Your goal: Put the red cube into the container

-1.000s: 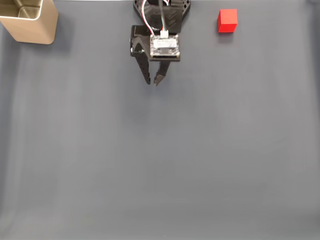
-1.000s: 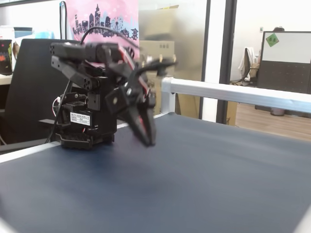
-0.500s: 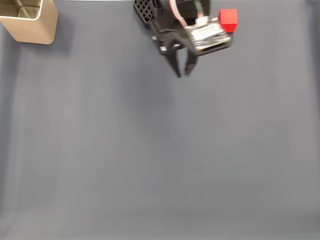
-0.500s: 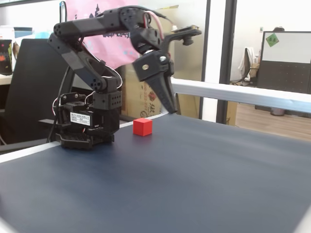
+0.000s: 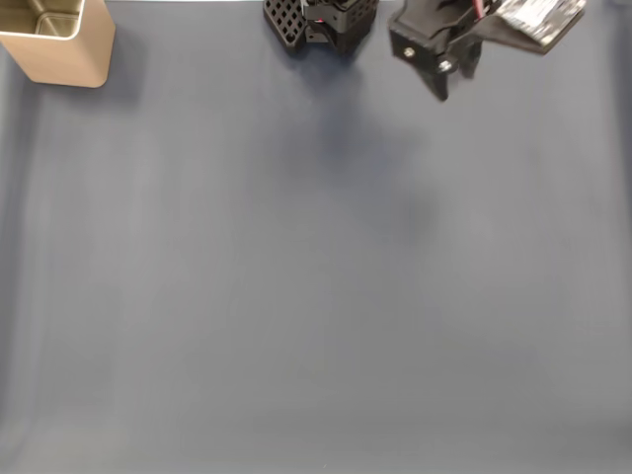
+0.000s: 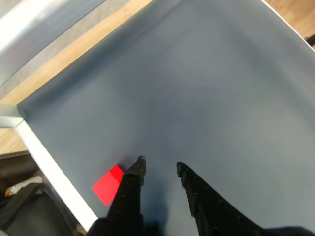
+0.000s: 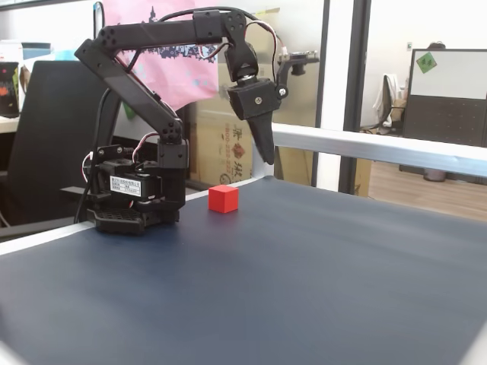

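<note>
Looking along the gripper in the wrist view, we found the red cube off to the lower left, just outside the left-hand fingertip and not between the fingers. The fingers stood slightly apart with nothing held between them. That offset was the relation we judged the coming move to turn on: the gripper would need to shift sideways toward the cube, and come down, before any closing could catch it.

In the side-on fixed view the red cube sat on the dark mat near the arm's base, while the gripper hung raised above and to the right of it, fingertips pointing down. A cube has no long axis to line up with (any pair of opposite faces should do).

In the top-down fixed view the container stood at the top-left corner, well apart from the gripper at the top right, so we judged the whole carry was not yet begun.

As for writing, a white label on the base carried print too small for us to read; a green note on the board at the far right was likewise illegible.
</note>
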You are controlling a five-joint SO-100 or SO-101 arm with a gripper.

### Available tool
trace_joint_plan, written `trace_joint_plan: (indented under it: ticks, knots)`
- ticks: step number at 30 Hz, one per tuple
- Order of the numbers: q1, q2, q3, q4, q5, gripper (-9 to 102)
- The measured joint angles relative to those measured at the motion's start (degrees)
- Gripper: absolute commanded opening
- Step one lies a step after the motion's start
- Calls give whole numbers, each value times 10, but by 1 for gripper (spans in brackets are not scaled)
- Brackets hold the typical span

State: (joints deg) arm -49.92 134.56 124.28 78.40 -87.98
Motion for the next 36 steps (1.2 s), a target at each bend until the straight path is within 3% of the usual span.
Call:
trace_joint_plan:
  ticks: [7,18,30,36]
  knots:
    - [-94,0,0,34,-2,26]
    - [-221,-3,-1,62,-11,25]
    - [-262,54,91,80,-6,29]
    - [-269,71,156,20,-4,29]
